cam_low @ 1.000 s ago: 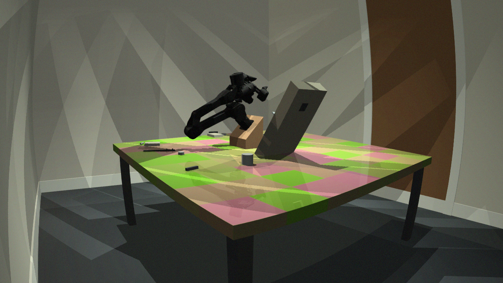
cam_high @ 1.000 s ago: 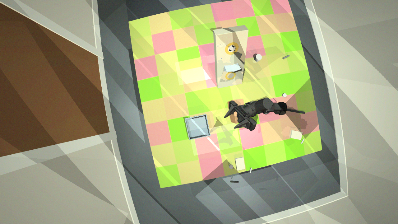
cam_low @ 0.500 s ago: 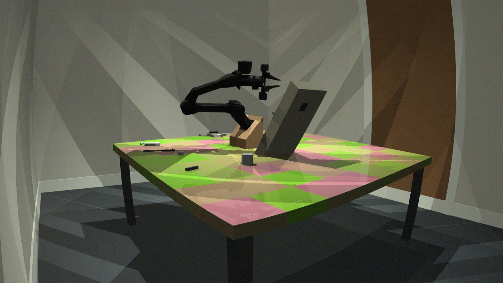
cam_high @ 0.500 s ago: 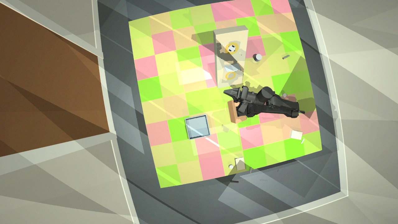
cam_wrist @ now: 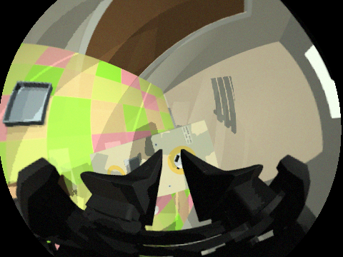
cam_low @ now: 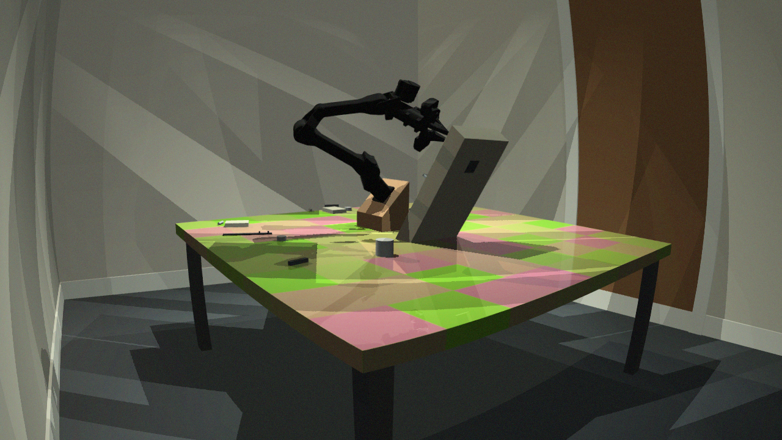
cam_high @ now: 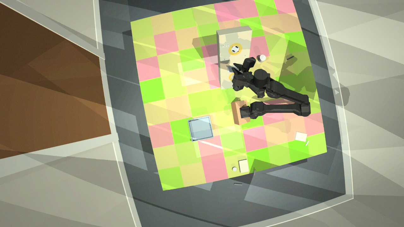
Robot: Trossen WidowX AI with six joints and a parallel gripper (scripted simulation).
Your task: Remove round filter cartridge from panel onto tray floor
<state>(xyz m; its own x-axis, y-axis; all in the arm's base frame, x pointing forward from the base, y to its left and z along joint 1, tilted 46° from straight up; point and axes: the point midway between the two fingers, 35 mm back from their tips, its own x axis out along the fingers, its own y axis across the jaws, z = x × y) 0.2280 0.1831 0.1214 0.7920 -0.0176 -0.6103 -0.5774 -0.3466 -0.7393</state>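
The round white filter cartridge (cam_high: 235,49) (cam_wrist: 179,164) sits in the upper part of the leaning service panel (cam_high: 243,36) (cam_low: 443,202) (cam_wrist: 196,135), inside a yellow ring. Two dark slots show on its face in the top view; the right finger partly covers it in the wrist view. My gripper (cam_high: 233,65) (cam_low: 446,135) (cam_wrist: 171,152) is partly open, with a narrow gap and nothing between the fingers. It is in front of the panel; the exact distance from the face cannot be told. The blue-grey tray (cam_high: 200,128) (cam_wrist: 28,103) is empty and stands away from the panel.
A tilted plate (cam_wrist: 133,162) sticks out from the panel near a lower yellow ring (cam_wrist: 116,169). A grey cylinder (cam_high: 262,57) (cam_low: 384,247) and a dark bar (cam_high: 290,57) (cam_low: 297,261) lie beyond the panel's side. White boxes (cam_high: 301,136) (cam_high: 243,165) lie near the table edge.
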